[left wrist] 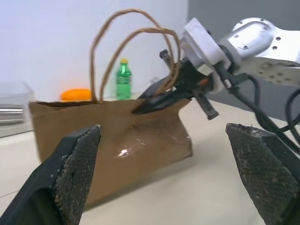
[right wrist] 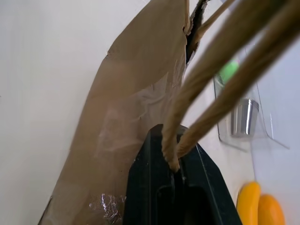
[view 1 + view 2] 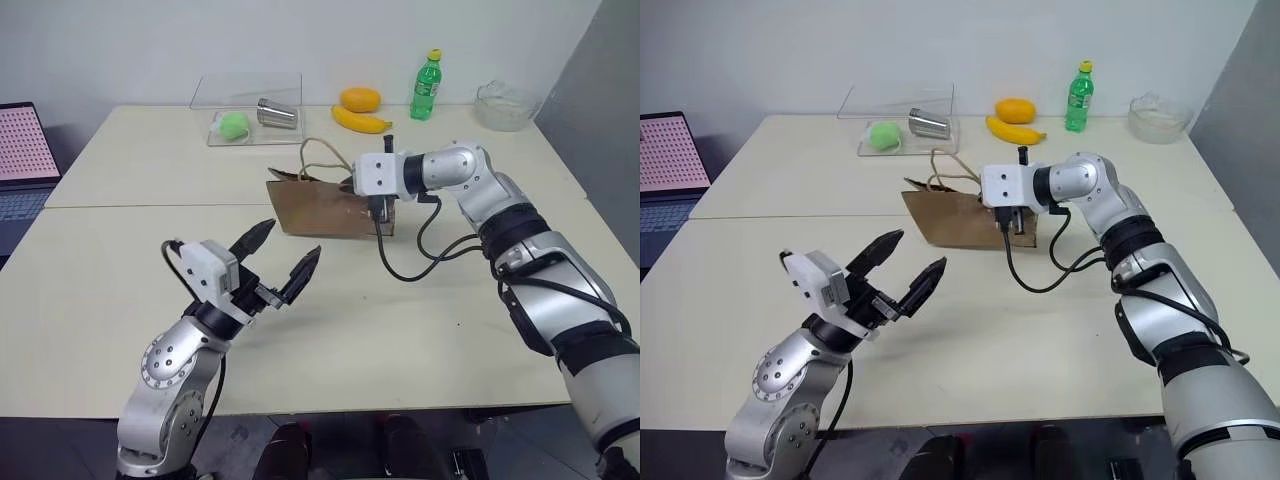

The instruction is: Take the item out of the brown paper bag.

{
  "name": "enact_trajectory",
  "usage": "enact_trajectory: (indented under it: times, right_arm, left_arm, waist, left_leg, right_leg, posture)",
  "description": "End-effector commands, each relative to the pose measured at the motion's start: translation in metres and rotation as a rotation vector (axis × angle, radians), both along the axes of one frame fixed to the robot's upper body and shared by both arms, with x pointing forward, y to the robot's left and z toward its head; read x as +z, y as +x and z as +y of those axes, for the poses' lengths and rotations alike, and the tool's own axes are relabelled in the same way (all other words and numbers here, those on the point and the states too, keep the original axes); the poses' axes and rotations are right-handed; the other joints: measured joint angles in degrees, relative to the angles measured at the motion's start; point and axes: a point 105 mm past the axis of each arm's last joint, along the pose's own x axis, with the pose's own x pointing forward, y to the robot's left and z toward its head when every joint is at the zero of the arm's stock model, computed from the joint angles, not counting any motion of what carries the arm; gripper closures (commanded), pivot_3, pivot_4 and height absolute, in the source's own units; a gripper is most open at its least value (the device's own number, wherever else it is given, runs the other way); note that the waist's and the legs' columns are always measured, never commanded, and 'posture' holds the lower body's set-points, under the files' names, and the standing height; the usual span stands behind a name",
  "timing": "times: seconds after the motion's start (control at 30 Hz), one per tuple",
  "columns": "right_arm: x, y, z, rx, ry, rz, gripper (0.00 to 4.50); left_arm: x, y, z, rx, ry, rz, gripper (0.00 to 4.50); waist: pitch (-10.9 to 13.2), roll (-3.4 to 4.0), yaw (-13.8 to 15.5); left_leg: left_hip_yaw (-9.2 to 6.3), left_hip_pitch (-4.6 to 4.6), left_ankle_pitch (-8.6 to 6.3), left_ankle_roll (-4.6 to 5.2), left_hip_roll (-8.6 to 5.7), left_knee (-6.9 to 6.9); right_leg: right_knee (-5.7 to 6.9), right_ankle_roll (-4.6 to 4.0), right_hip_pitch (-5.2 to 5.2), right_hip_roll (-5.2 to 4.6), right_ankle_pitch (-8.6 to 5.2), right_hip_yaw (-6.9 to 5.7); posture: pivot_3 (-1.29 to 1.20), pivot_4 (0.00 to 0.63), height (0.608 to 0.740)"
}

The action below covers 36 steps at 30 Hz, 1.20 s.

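Left eye view shows the brown paper bag (image 3: pixel 325 208) standing on the table (image 3: pixel 420 330), a little behind its middle, with the right gripper (image 3: pixel 378 212) at the bag's upper edge on its right end. Its fingers are pressed together with the two loop handles (image 1: pixel 136 56) caught between them — the right wrist view shows the tan cords running down into the closed black fingertips. The left gripper (image 3: pixel 285 262) hangs apart from the bag on the near side, jaws spread wide and holding nothing, aimed toward the bag's broad face.

By the look of it, the task is at an early stage: the bag is held by its handles, but the item has not come out — no small red object lies on the table or in either gripper, so it is presumably inside. Reaching in, gripping it and lifting it clear are all left to do.

The bag's long axis runs across the table, left to right, and its mouth faces up. How the item lies inside cannot be told.
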Motion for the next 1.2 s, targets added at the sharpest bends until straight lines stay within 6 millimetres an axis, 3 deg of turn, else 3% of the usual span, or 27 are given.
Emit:
enact_trajectory:
  times: [0.03,0.37,0.47,0.7,0.83,1.07,1.13,1.2]
  right_arm:
    - [0.025,-0.003,0.010,0.049,0.030,-0.067,4.47]
    - [0.014,0.000,0.019,0.055,-0.042,-0.102,4.47]
    - [0.011,0.001,0.019,0.045,-0.054,-0.110,3.84]
    - [0.013,0.005,0.012,0.020,-0.057,-0.109,1.30]
    - [0.023,0.003,-0.005,0.001,-0.029,-0.011,0.03]
    - [0.054,0.003,-0.055,-0.124,0.208,0.124,0.03]
    - [0.059,-0.002,-0.068,-0.151,0.281,0.147,0.03]
    - [0.053,-0.023,-0.097,-0.205,0.394,0.161,0.03]
  left_arm:
    - [0.017,-0.013,0.001,0.040,-0.004,-0.097,0.02]
    - [0.012,-0.017,-0.006,0.045,0.016,-0.105,0.02]
    - [0.014,-0.016,-0.007,0.039,0.017,-0.108,0.02]
    - [0.018,-0.011,-0.008,0.024,0.020,-0.114,0.02]
    - [0.021,-0.007,-0.013,0.001,0.019,-0.122,0.02]
    - [0.024,0.007,-0.017,-0.010,0.026,-0.133,0.02]
    - [0.024,0.010,-0.016,-0.011,0.023,-0.128,0.02]
    - [0.023,0.013,-0.015,-0.011,0.017,-0.110,0.02]
  waist:
    - [0.00,0.00,-0.04]
    - [0.02,0.03,-0.36]
    - [0.02,0.03,-0.41]
    - [0.02,0.03,-0.44]
    - [0.02,0.03,-0.29]
    - [0.01,0.03,-0.11]
    - [0.01,0.02,0.06]
    - [-0.02,-0.03,0.48]
  left_leg:
    - [0.02,0.01,0.00,0.01,0.00,0.00]
    - [0.03,0.11,0.00,0.01,0.01,0.02]
    - [0.03,0.11,0.00,0.01,0.01,0.02]
    - [0.03,0.11,0.00,0.01,0.00,0.02]
    - [0.01,0.10,0.00,0.01,-0.01,0.02]
    - [0.00,0.09,0.00,0.01,-0.01,0.03]
    - [-0.01,0.09,0.00,0.02,-0.01,0.04]
    - [0.02,0.07,-0.01,0.02,-0.02,0.04]
  right_leg:
    - [0.01,0.00,0.00,0.00,0.00,0.01]
    - [0.23,-0.04,0.00,0.03,0.01,0.03]
    - [0.23,-0.04,0.00,0.03,0.01,0.03]
    - [0.25,-0.04,0.00,0.03,0.01,0.03]
    - [0.24,-0.04,0.00,0.03,0.01,0.02]
    - [0.23,-0.04,0.02,0.02,0.01,0.00]
    - [0.19,-0.04,0.06,0.02,0.01,-0.01]
    - [0.15,-0.04,0.06,0.00,0.01,0.02]
  posture:
    - [0.00,0.150,0.740]
    - [0.00,0.150,0.740]
    - [0.00,0.150,0.740]
    - [0.00,0.150,0.740]
    - [0.00,0.150,0.740]
    - [0.00,0.150,0.740]
    - [0.00,0.150,0.740]
    - [0.00,0.150,0.740]
